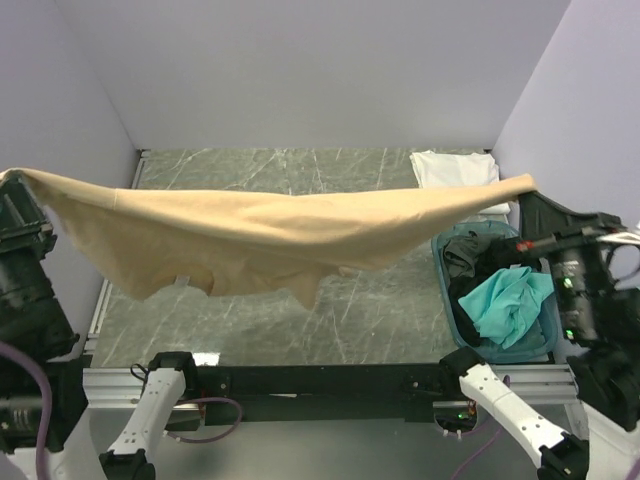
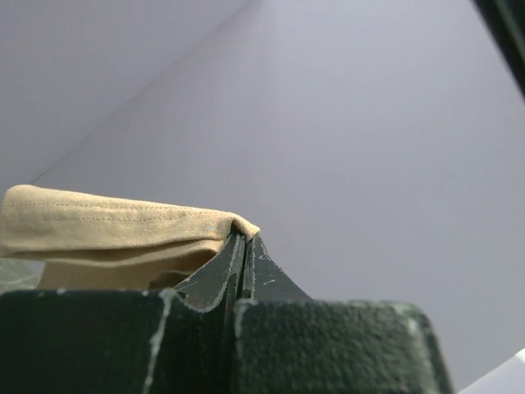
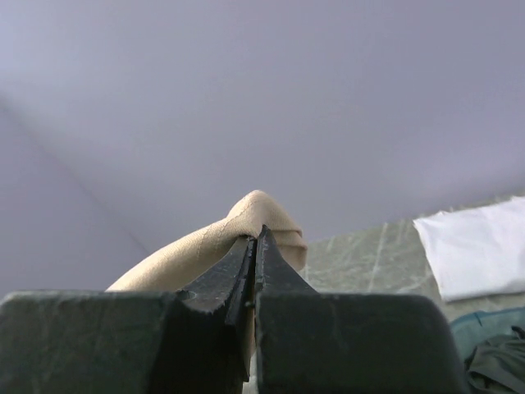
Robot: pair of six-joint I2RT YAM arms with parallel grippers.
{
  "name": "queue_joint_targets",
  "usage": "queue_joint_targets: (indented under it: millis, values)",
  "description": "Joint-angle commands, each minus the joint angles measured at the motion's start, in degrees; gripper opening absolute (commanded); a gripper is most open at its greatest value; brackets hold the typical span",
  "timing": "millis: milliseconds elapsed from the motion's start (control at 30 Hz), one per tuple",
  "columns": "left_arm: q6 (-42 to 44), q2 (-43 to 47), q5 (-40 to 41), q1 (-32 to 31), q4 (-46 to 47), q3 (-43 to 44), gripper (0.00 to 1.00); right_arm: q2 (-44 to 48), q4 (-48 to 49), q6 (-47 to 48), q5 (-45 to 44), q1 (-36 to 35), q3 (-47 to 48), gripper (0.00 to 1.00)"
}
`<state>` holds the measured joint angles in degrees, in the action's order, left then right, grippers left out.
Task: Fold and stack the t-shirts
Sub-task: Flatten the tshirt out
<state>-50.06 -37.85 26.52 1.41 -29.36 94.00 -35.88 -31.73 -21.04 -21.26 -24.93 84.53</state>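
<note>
While the left gripper [image 2: 244, 240] and right gripper [image 3: 257, 235] are pinching the tan t-shirt [image 1: 270, 225] outstretched, I'd be lowering it level and taut.

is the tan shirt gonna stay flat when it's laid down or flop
Likely floppy: the tan t-shirt sags between the left gripper and right gripper. Probably light, since two small edge pinches carry it. Its uneven hanging hem suggests it may wrinkle on landing.
</note>
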Motion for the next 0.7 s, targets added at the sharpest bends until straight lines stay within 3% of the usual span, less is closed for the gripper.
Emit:
queue_joint_targets:
  millis: [0,200,367,533,667]
  values:
    - [2.3,1.6,1.9,0.2,3.3,2.0,0.01,1.3,-1.8,0.5,3.8,0.1,2.6,0.00]
    - [0.2,2.3,-1.8,0.2,3.2,-3.9,0.01,2.0,-4.7,-2.7,3.2,0.1,-2.4,0.00]
    - [-2.2,-1.7,-5.2,0.2,3.0,-19.9,0.01,-1.7,-6.9,-7.3,-1.0,0.0,-14.3,0.00]
    - [-5.4,-12.5,-7.1,0.2,8.3,-39.2,0.01,-12.6,0.3,-9.6,-0.2,1.9,-28.2,0.00]
    - [-4.4,-26.8,-14.6,0.2,10.5,-42.2,0.01,-29.4,8.2,-8.1,5.3,5.8,-32.9,0.03]
